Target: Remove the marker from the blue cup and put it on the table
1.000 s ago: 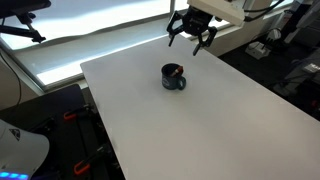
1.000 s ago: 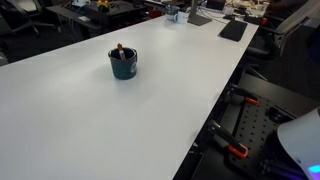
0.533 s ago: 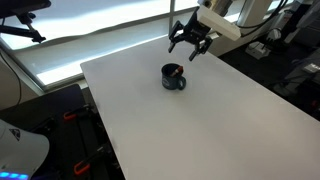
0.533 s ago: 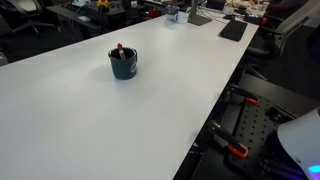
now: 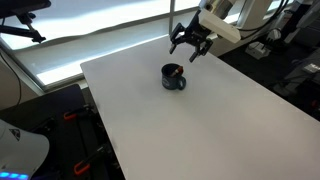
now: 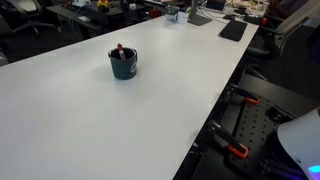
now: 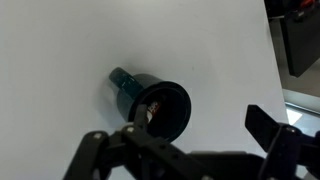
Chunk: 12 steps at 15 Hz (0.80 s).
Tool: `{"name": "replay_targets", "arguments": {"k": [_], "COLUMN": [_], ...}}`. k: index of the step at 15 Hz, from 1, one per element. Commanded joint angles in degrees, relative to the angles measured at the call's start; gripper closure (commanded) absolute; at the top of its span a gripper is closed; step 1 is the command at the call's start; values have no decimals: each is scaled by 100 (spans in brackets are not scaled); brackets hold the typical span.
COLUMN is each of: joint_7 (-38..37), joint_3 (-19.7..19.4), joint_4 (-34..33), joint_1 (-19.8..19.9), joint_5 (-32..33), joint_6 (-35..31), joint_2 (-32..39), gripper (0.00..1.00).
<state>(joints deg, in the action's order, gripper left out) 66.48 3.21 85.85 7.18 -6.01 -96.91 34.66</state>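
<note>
The blue cup (image 5: 173,77) stands upright on the white table (image 5: 210,130) in both exterior views, its handle to one side; it also shows in an exterior view (image 6: 123,64). The reddish marker (image 6: 120,49) stands inside it with its end poking above the rim. In the wrist view the cup (image 7: 152,101) is seen from above with the marker's pale end (image 7: 152,112) inside. My gripper (image 5: 189,41) hangs open and empty in the air above and behind the cup. In the wrist view the gripper (image 7: 185,140) has its dark fingers spread beside the cup.
The table's far edge lies just behind the cup, with a bright window strip (image 5: 90,40) beyond. Desks with clutter (image 6: 190,12) stand past the table. A dark panel with red-handled clamps (image 6: 235,150) lies beside the table's long edge.
My gripper has dropped slightly and shifted a little from a second ago, its wrist tilting. The cup and marker have not moved.
</note>
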Motion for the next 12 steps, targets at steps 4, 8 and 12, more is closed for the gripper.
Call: {"name": "replay_targets", "arguments": {"k": [4,8,12], "joint_7": [830,1359,1311], "joint_3": [136,165,162], "joint_4": [-1077,-2181,-2066], "joint_1": [42,-73,-77], "joint_5": [149,448,405], "joint_6": [725,1441,1376], "joint_2": [683,1341,1347], "gripper": [0,0,0]}}
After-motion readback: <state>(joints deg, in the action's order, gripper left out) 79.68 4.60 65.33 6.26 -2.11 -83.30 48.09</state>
